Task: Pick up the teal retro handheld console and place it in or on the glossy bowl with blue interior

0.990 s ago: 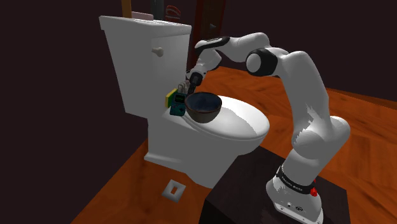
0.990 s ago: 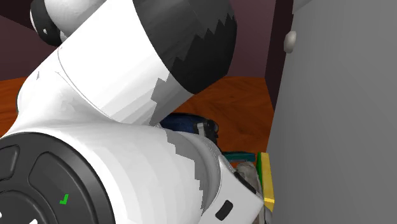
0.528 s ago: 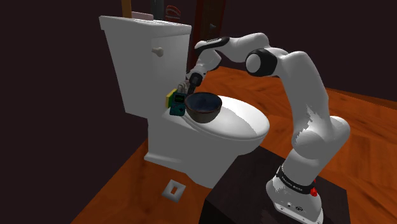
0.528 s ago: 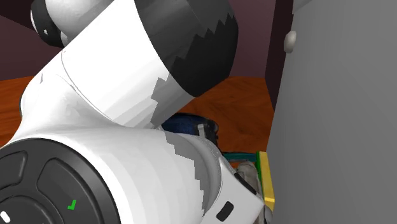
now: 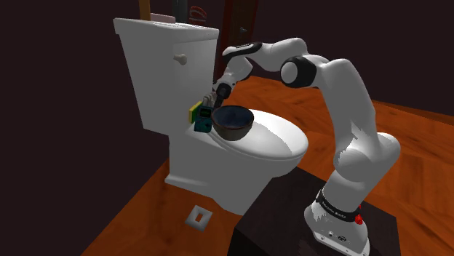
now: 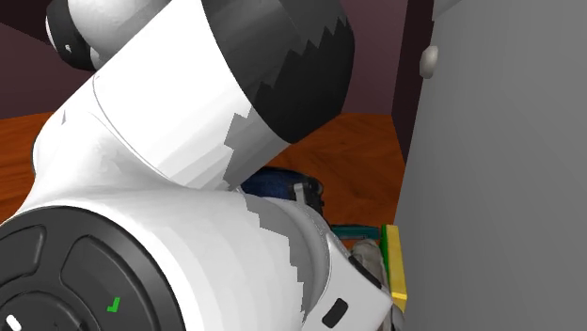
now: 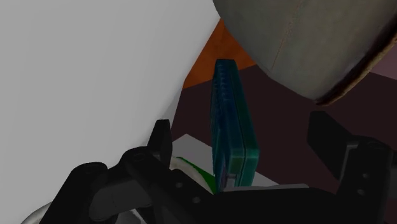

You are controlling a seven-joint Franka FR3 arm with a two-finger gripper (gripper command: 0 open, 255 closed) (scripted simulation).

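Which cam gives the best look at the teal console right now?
Wrist view: the teal console stands edge-on, large, between the fingers of the open gripper. Shoulder view shows it small, beside the dark bowl on the toilet. Second exterior view gives just a teal sliver past the arm.

The teal handheld console (image 5: pixel 203 124) is a small flat slab with a dark screen on its face. It stands upright on its edge at the back of the closed toilet lid (image 5: pixel 280 142), close in front of the tank (image 5: pixel 156 73). Seen edge-on in the wrist view, the console (image 7: pixel 232 127) shows a ribbed teal side. The bowl (image 5: pixel 233 121) sits upright on the same lid, just beside the console on the shoulder view's right. It is glossy and dark outside, deep blue inside. Whether the two touch I cannot tell.
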